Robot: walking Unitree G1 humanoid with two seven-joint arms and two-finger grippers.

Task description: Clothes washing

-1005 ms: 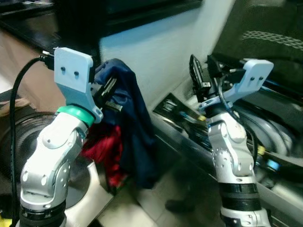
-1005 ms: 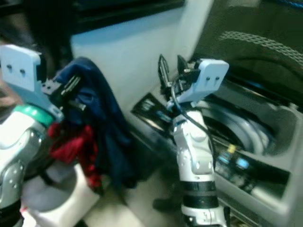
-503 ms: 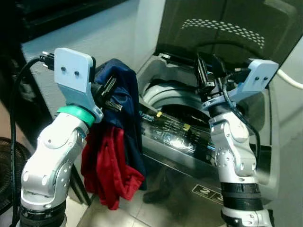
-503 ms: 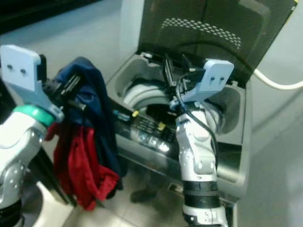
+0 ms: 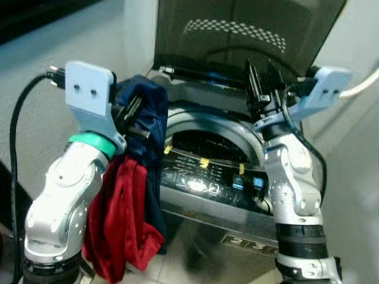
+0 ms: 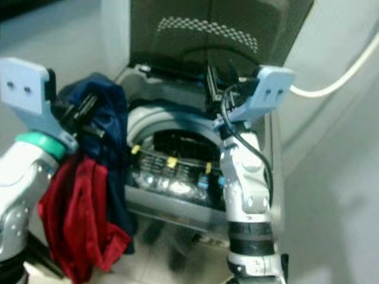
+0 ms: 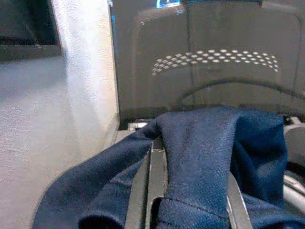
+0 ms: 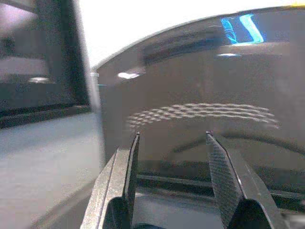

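Two garments, navy cloth [image 5: 148, 112] and red cloth [image 5: 121, 219], held pinched in left gripper [image 5: 133, 115] fingers, hung beside washer [image 5: 207, 177], lid [image 5: 237, 35] raised. Right gripper [image 5: 260, 83] held over drum [image 5: 207, 139], fingers spread, nothing held. Risk: red cloth hangs low, may be caught on washer front edge during lift-over & dropped to floor.

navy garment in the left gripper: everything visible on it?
The navy garment is a dark blue mesh-textured fabric with a stitched hem, draped over and pinched in the left gripper. It hangs limp, bunched with a red garment below it, beside the open washing machine, at its front left corner.
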